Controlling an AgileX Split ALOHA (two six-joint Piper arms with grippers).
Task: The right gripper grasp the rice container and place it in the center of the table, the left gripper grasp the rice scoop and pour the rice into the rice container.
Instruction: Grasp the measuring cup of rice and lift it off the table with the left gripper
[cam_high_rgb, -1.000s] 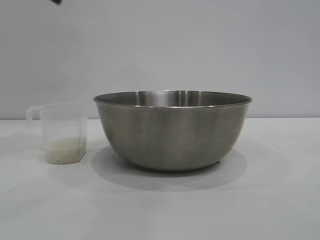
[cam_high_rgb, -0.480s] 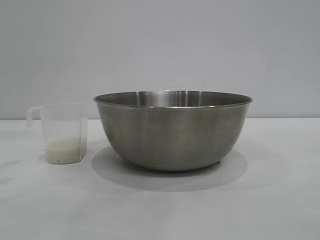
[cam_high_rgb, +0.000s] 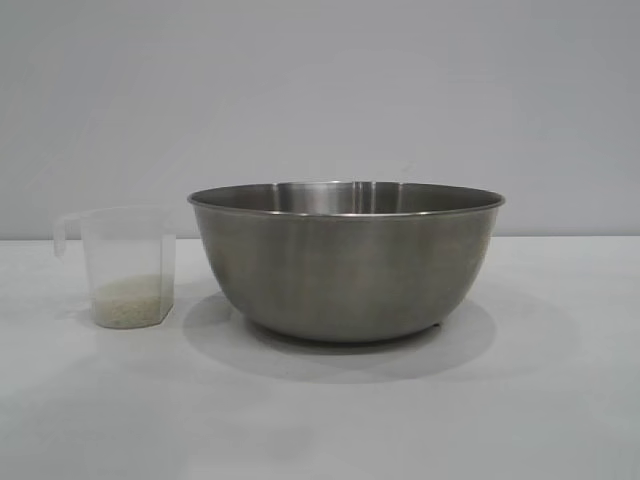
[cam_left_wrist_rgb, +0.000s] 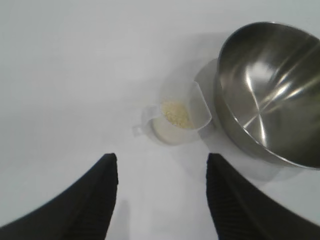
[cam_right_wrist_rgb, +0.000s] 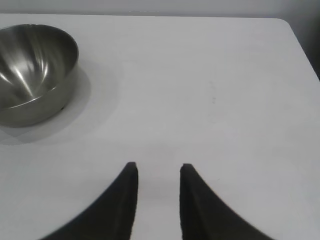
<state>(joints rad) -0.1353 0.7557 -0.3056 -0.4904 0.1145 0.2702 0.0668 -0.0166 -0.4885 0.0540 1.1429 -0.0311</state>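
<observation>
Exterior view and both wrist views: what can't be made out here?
- Exterior view: both arms out of frame; rice container wall hides its inside.
- Left wrist view: container cut by the edge; left pincer open, short of rice scoop.
- Right wrist view: scoop out of frame; right pincer open.

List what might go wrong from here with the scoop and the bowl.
1. The rice scoop stands close beside the rice container; the open left gripper, hovering above, may knock the bowl as it closes.
2. The scoop is light and holds only a little rice, so a nudge to its handle could tip it.
3. The empty, round-bottomed bowl may slide if bumped.
</observation>
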